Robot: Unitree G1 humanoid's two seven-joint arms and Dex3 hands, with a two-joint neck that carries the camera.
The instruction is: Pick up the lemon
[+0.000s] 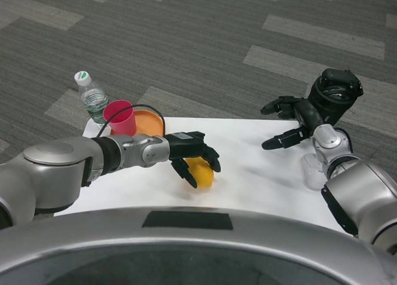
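Lemon: on the white worktop, left hand curled over it, fingers touching. Right hand: raised at right edge, fingers spread, holding nothing. Far-left corner: bottle, pink cup, orange plate.

No legible text, brand, number or sign found anywhere in the head view. Label band on the water bottle at the far left corner of the table too small and blurred to read. No markings made out on the pink cup or the orange plate.
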